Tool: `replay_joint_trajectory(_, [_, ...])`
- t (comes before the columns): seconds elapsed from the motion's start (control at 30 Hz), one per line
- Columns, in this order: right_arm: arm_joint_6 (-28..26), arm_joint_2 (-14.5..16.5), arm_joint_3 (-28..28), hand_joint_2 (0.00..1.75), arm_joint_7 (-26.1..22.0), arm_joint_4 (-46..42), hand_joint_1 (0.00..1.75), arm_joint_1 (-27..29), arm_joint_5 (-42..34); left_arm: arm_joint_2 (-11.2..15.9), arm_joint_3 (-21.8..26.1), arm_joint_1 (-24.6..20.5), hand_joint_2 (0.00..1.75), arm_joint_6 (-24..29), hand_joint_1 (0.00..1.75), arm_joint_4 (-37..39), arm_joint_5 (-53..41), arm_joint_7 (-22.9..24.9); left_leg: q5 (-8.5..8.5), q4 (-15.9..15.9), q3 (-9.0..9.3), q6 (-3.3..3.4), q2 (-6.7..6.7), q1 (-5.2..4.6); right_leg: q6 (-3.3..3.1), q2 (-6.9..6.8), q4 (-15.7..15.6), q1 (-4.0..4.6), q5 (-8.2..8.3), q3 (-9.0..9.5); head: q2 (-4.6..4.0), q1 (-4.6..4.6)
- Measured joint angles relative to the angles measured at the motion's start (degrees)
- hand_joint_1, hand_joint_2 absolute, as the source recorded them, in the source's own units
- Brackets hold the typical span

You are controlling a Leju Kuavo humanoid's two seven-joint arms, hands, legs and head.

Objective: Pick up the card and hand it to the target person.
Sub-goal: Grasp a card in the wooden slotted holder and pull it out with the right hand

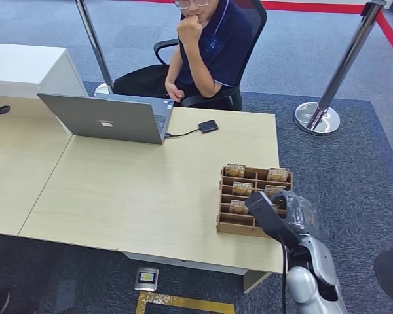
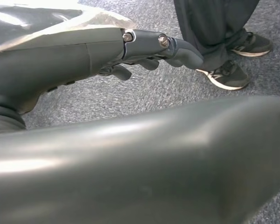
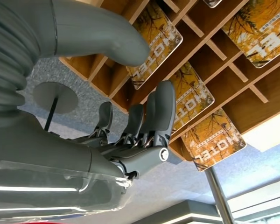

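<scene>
A wooden card rack (image 1: 224, 226) stands near the table's right front edge, with several orange "HOTEL" cards (image 1: 242, 189) lying in its slots. My right hand (image 1: 271, 216) hovers over the rack's near right corner, fingers apart and holding nothing. In the right wrist view its fingers (image 3: 159, 112) and thumb (image 3: 107, 37) reach toward the cards (image 3: 193, 95) in the rack (image 3: 244, 88), and I cannot tell if they touch. My left hand (image 2: 145, 49) hangs over the carpet with its fingers stretched out and nothing in it. The person (image 1: 209, 46) sits behind the table's far edge.
An open grey laptop (image 1: 111, 118) and a small black device (image 1: 207, 126) on a cable lie at the far side of the light wooden table (image 1: 135, 196). A stanchion base (image 1: 317, 118) stands on the carpet to the right. A person's shoes (image 2: 234, 74) stand near my left hand.
</scene>
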Motion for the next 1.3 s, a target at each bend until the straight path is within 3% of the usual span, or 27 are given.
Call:
replay_joint_trajectory(0.37, [0.0, 0.44, -0.04, 1.75, 0.46, 0.0, 0.74, 0.03, 0.18, 0.0, -0.3, 0.0, 0.0, -0.12, 0.0, 0.03, -0.2, 0.0, 0.0, 0.0, 0.0, 0.0, 0.0, 0.0, 0.0, 0.0, 0.0, 0.0, 0.0, 0.0, 0.0, 0.0])
replay_joint_trajectory(1.3, [0.14, 1.33, -0.07, 1.75, 0.96, 3.12, 0.79, -1.07, 1.8, -0.02, -0.31, 0.0, 0.0, -0.1, 0.0, 0.13, -0.23, 0.28, 0.02, 0.0, 0.03, -0.03, 0.0, 0.0, 0.0, 0.0, 0.0, 0.0, 0.01, 0.02, 0.0, 0.0])
